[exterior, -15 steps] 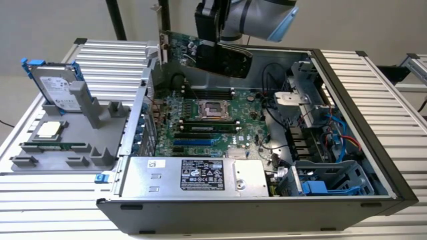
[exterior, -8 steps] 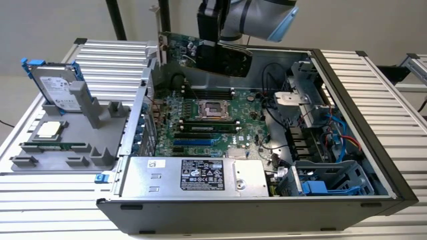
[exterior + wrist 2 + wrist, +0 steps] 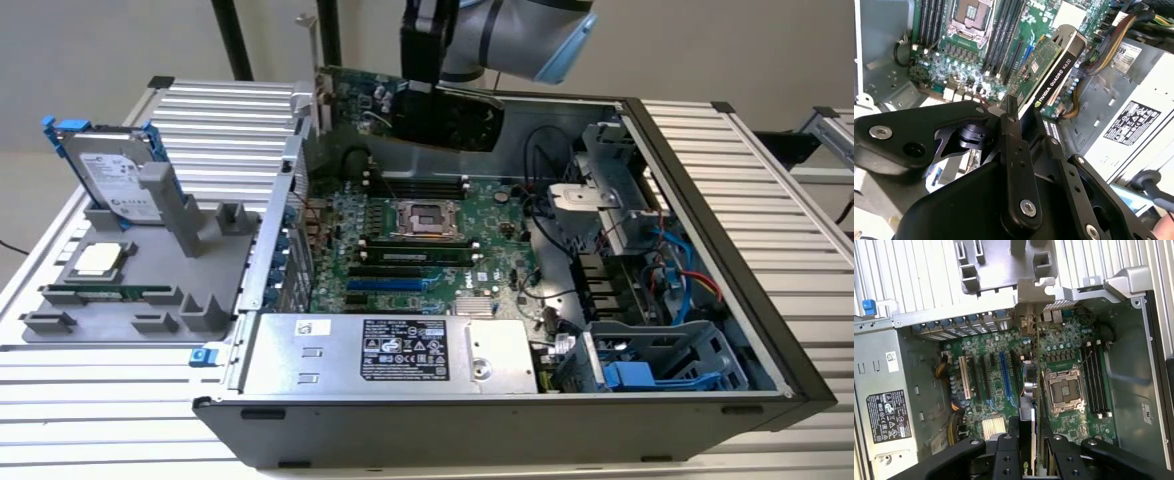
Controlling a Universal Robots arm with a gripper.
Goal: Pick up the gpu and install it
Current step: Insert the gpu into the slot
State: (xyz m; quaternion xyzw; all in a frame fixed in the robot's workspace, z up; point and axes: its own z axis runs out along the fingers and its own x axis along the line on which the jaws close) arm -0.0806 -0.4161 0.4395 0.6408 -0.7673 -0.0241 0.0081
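The gpu is a green card with a black cooler and a silver end bracket. It hangs on edge above the far end of the open computer case. My gripper is shut on its upper edge. In the second wrist view the black fingers clamp the gpu, which points down at the motherboard. The first wrist view shows the gpu edge-on between the blue slot and the processor socket, clear of the board. My gripper is near the card's middle.
Motherboard lies in the case floor with the power supply at the near end. Cables and a drive cage fill the exterior view's right. A grey holder on that view's left carries a hard drive, a processor and a memory stick.
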